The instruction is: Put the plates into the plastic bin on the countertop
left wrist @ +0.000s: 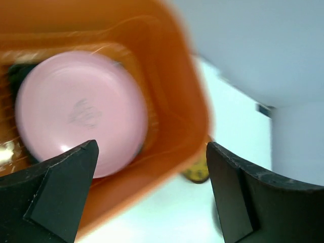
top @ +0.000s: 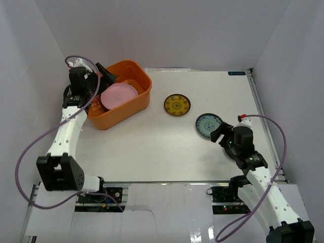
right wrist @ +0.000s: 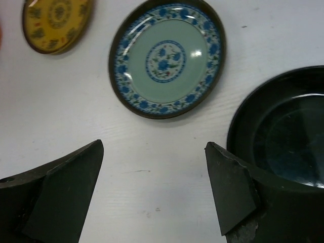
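Note:
The orange plastic bin (top: 132,71) stands at the back left of the white countertop (top: 152,147). A pink plate (top: 119,95) lies in it on top of other dishes that are mostly hidden. My left gripper (top: 105,76) is open and empty above the bin's left side; its wrist view shows the pink plate (left wrist: 81,111) and the bin's rim (left wrist: 195,101). The gold-patterned plate (top: 177,104) and the blue-green patterned plate (top: 208,124) lie on the countertop. My right gripper (top: 218,134) is open and empty just near of the blue-green plate (right wrist: 167,58). A glossy black plate (right wrist: 283,131) lies beside its right finger.
White walls close in the back and both sides. A metal rail (top: 263,116) runs along the countertop's right edge. The gold-patterned plate also shows in the right wrist view (right wrist: 56,23) and as a sliver past the bin in the left wrist view (left wrist: 196,174).

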`<state>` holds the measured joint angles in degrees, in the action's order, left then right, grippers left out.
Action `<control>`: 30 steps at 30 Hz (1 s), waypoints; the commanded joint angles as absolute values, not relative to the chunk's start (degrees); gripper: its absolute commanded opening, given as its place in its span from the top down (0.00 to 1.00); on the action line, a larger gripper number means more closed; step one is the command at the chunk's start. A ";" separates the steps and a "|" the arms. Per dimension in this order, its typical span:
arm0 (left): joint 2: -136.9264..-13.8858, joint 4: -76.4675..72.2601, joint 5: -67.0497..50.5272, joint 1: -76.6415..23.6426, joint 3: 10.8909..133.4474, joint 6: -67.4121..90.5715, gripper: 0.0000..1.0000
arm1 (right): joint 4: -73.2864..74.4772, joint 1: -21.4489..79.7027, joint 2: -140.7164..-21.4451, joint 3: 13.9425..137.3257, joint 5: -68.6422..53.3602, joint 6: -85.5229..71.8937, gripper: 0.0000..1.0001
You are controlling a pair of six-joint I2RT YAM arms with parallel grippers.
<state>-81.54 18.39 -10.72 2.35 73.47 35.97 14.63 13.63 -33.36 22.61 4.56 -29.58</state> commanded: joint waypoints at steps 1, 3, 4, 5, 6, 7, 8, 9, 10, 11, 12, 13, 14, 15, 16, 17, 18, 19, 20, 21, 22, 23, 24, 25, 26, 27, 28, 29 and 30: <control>-70.24 15.21 -5.65 -6.92 75.85 32.53 0.02 | 14.50 13.36 -36.81 26.53 16.39 -28.65 0.12; -65.42 15.12 -2.39 -12.90 72.62 31.55 0.02 | 14.41 12.48 -38.23 27.59 19.41 -29.53 0.10; -64.17 15.03 -2.29 -14.57 71.12 31.90 0.02 | 14.50 11.96 -39.36 28.29 22.30 -29.97 0.10; -63.12 15.12 -2.11 -17.03 69.71 32.08 0.02 | 14.50 10.30 -39.72 28.47 23.11 -30.41 0.09; -62.06 15.03 -2.11 -17.92 65.87 33.91 0.02 | 14.50 8.89 -39.99 28.56 23.12 -30.93 0.09; -60.05 14.68 -2.89 -18.89 63.66 35.14 0.02 | 14.50 7.31 -40.08 28.39 22.16 -32.16 0.09; -59.25 14.24 -3.34 -21.16 61.54 36.20 0.02 | 14.50 3.38 -39.99 28.13 21.80 -32.86 0.10; -58.46 12.50 -3.17 -22.66 57.00 38.30 0.02 | 14.59 1.16 -39.82 27.52 21.97 -33.83 0.11; -57.32 10.83 -2.99 -24.50 54.60 39.36 0.02 | 14.59 -1.82 -38.94 26.81 22.67 -35.67 0.13; -57.39 9.33 -2.12 -29.13 52.58 40.07 0.02 | 14.68 -7.50 -38.24 25.07 22.15 -36.29 0.13; -57.83 7.05 -0.63 -31.70 49.69 40.95 0.02 | 15.55 -10.60 -36.67 24.09 21.45 -36.99 0.13; -59.92 6.07 4.34 -34.43 48.79 41.13 0.02 | 15.99 -16.20 -35.95 22.95 21.10 -38.05 0.13; -61.51 5.37 5.87 -38.54 48.34 41.31 0.02 | 16.61 -18.78 -35.34 21.03 20.57 -38.14 0.13; -63.00 3.53 7.19 -40.06 47.99 41.92 0.02 | 18.26 -21.33 -34.72 20.40 19.61 -38.14 0.13; -64.50 1.78 8.34 -41.38 46.51 42.18 0.02 | 19.41 -23.45 -34.63 19.78 20.03 -38.32 0.13; -67.21 -2.16 10.79 -43.05 45.02 43.41 0.02 | 20.90 -24.51 -34.37 18.47 20.47 -39.54 0.13; -68.72 -3.50 11.51 -43.07 45.00 43.42 0.02 | 21.61 -24.52 -34.19 17.76 21.09 -40.07 0.13; -71.86 -4.65 12.30 -43.07 44.30 44.38 0.02 | 22.06 -26.26 -34.19 17.14 21.18 -40.25 0.13; -73.46 -6.49 13.09 -43.07 44.21 44.73 0.02 | 22.15 -27.24 -34.36 16.36 20.66 -39.91 0.13; -74.96 -7.20 13.44 -43.07 44.21 45.35 0.02 | 22.24 -28.29 -34.89 15.13 18.74 -39.64 0.13; -76.45 -8.08 13.53 -43.07 44.03 46.40 0.02 | 22.15 -29.17 -35.33 14.51 17.42 -39.81 0.12; -78.90 -10.87 13.27 -43.07 43.77 47.19 0.02 | 22.06 -29.27 -36.46 13.98 15.31 -40.08 0.12; -80.32 -12.73 12.92 -43.07 43.51 48.07 0.02 | 21.97 -29.35 -37.17 13.63 11.29 -40.25 0.12; -81.72 -14.40 12.75 -43.07 43.33 49.56 0.02 | 20.84 -29.36 -37.70 13.19 9.34 -40.34 0.12; -85.39 -15.98 12.05 -43.07 44.03 50.35 0.02 | 19.18 -29.36 -38.58 12.31 6.79 -40.17 0.12; -87.43 -16.08 12.13 -43.07 44.99 50.97 0.02 | 18.20 -29.36 -39.02 10.91 3.11 -40.43 0.12; -89.37 -16.17 12.48 -43.07 46.13 51.50 0.02 | 17.67 -29.36 -39.46 10.38 1.95 -40.43 0.13; -91.39 -17.22 12.74 -43.07 47.97 52.20 0.02 | 15.14 -29.36 -40.07 9.50 0.72 -40.52 0.14; -95.23 -17.49 12.92 -43.07 49.12 52.64 0.02 | 13.64 -29.36 -40.51 8.54 -2.17 -41.47 0.19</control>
<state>-90.37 -12.34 11.31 -43.07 45.28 49.41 14.98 -29.30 -38.17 12.71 8.88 -39.09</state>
